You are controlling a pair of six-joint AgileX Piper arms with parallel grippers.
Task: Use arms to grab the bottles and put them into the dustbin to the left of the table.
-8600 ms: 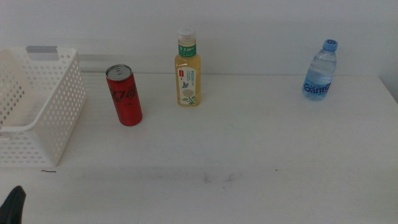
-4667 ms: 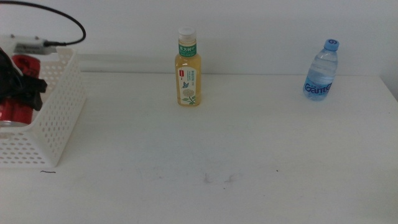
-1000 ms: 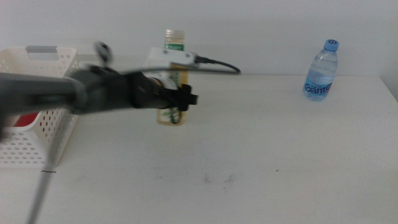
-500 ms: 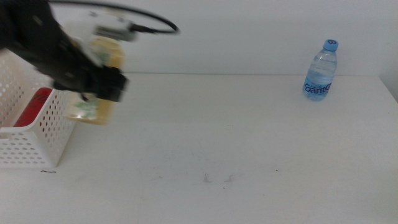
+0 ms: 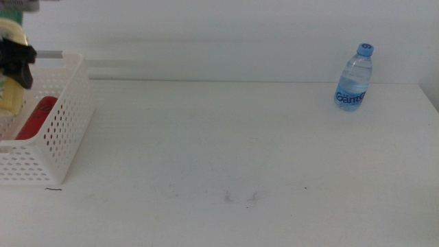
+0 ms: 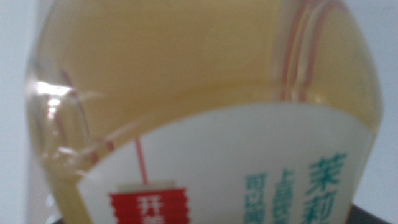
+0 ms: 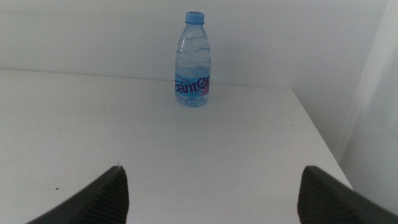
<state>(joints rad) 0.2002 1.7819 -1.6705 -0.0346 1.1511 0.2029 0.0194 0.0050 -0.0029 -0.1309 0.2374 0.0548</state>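
white table (image 5: 226,151): our left gripper (image 5: 15,56) grips the tea bottle (image 5: 9,96) over the dustbin (image 5: 65,130), nine o'clock; right gripper (image 7: 208,193) waits, jaws apart.

Tea bottle (image 5: 9,96) over dustbin (image 5: 60,137) — water bottle (image 5: 354,77) upright.

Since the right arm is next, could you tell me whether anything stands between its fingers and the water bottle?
Nothing visible does: bare table lies between the open right gripper and the upright water bottle.
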